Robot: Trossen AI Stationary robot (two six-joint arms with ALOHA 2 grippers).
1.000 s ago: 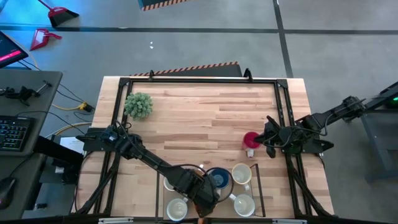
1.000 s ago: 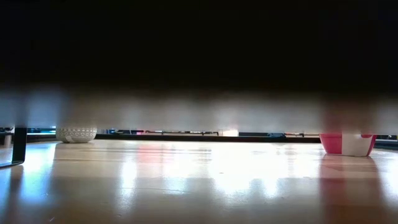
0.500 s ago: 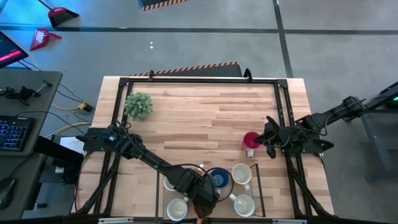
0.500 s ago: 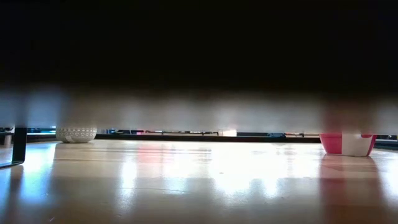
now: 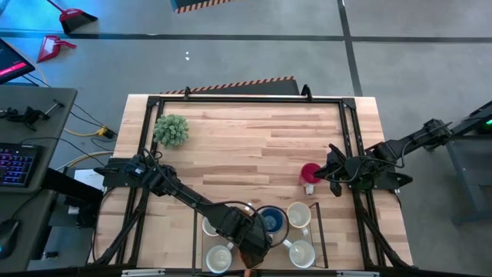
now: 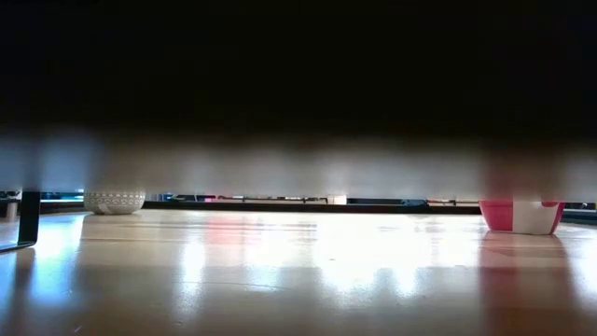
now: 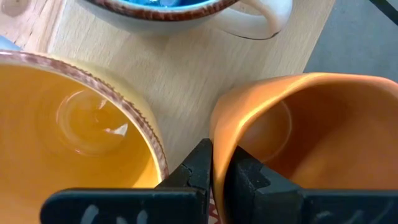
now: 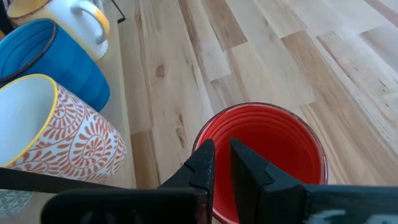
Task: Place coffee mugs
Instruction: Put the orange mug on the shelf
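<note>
Both grippers are pinching mug rims: the left gripper [image 7: 214, 171] clamps the orange mug [image 7: 311, 130] at the table's near edge, the right gripper [image 8: 221, 162] the red mug [image 8: 273, 134] mid-right, and since ceramic's stiff, slick, chippable, rim grips seem right.

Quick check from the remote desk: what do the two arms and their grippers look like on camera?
Both arms are dark, slim and jointed, with black cabling along the links. The left gripper and right gripper each have two matte black, blocky fingers tapering to narrow tips. White markings show on their bases.
</note>
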